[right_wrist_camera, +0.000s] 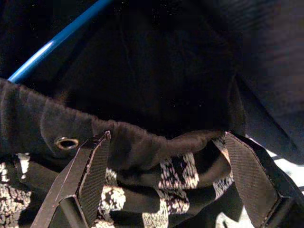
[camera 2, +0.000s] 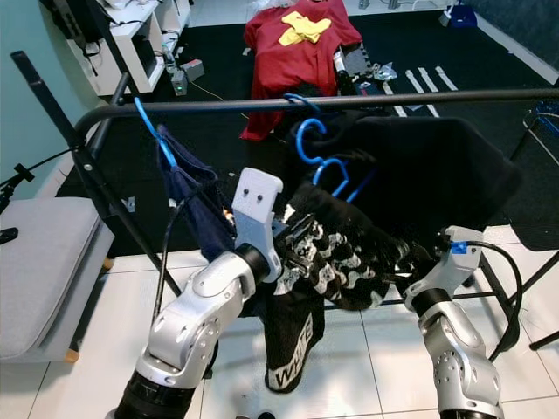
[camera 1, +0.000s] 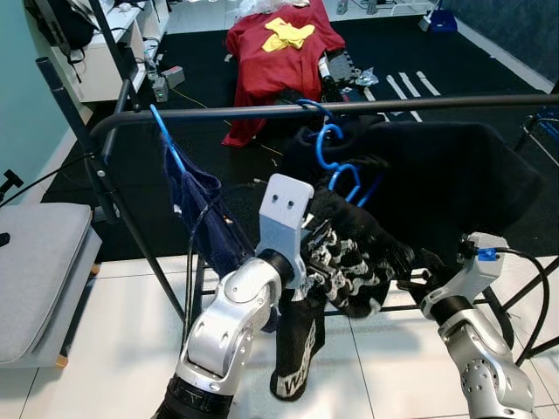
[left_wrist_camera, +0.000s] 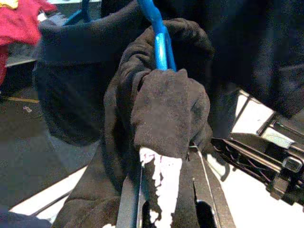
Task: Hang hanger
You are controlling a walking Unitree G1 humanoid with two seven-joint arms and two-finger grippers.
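A blue hanger carries a black garment with white print just under the black rack bar. I cannot tell whether its hook rests on the bar. My left gripper is shut on the garment-wrapped hanger; in the left wrist view the blue hanger rises out of the cloth above the left gripper. My right gripper is at the garment's right side, open. In the right wrist view the right gripper has its fingers spread wide around the waistband.
A navy garment hangs on another blue hanger at the bar's left end. A large black cloth hangs below the bar at right. A grey seat is at left. A red shirt lies beyond the rack.
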